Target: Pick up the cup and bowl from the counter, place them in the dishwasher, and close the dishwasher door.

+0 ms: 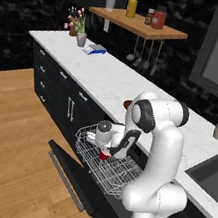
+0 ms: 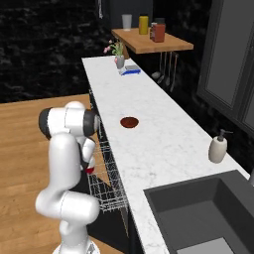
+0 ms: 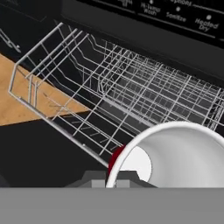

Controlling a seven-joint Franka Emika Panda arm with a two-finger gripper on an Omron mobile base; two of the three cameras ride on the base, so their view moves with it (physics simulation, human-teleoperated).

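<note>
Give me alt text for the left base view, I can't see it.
A white robot arm reaches down over the dishwasher's pulled-out wire rack, its pincer holding the red cup just above the wires. The dishwasher door lies open flat, and the reddish-brown bowl sits on the marble counter behind.

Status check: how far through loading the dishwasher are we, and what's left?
Nothing is finished yet. In hand: the cup is held at the gripper over the pulled-out wire rack of the dishwasher, apparently not released. Left: set it down, fetch the bowl, which sits on the counter, load it, then close the dishwasher door, which lies open.
</note>
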